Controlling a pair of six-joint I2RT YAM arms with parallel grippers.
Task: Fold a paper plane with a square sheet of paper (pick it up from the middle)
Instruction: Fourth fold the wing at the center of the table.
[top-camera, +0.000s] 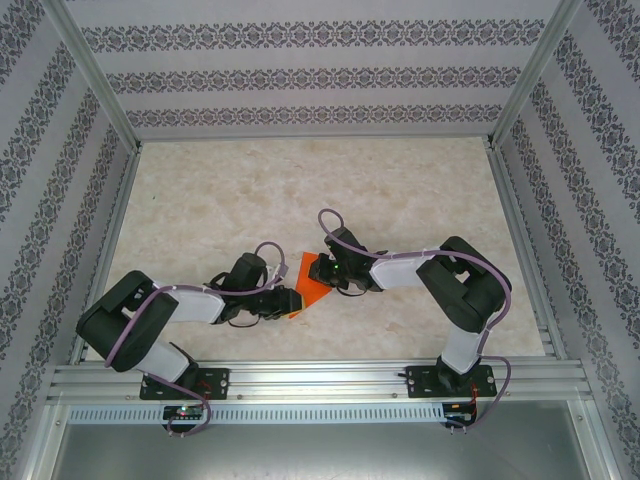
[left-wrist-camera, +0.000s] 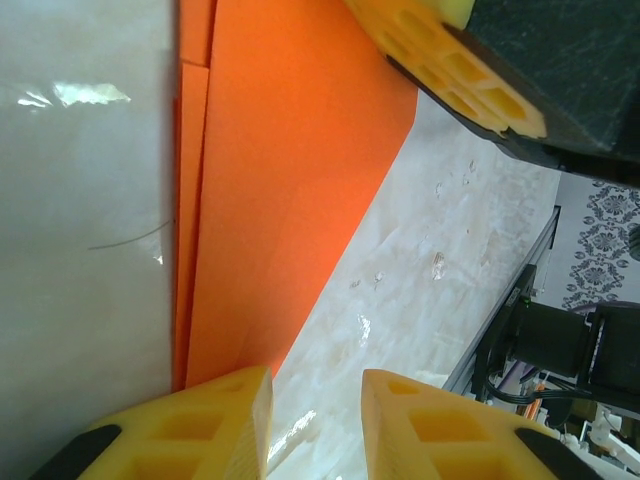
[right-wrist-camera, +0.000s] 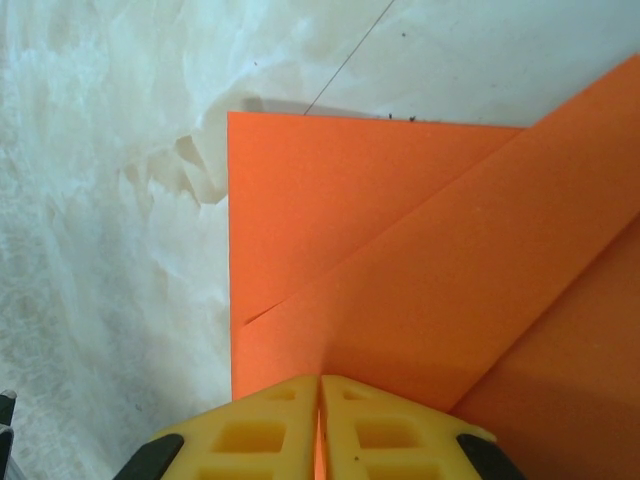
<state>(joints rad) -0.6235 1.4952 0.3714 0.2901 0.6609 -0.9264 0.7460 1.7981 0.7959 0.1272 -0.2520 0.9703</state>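
1. The sheet of paper (top-camera: 308, 288) lies partly folded on the table (top-camera: 300, 190), between the two claws, with diagonal flaps showing.
2. The right gripper (right-wrist-camera: 320, 400) has its fingers squeezed together on top of the paper. Looks like a press to me.
3. The left gripper (left-wrist-camera: 315, 400) is spread apart and holding nothing, with one finger just beside the paper's long edge.
4. My take: anchor with the right press and run the left flat along the crease so the layers don't skew.

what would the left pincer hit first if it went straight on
Likely the folded orange paper just ahead; beyond it, a yellow finger of the right pincer. Depth unclear.
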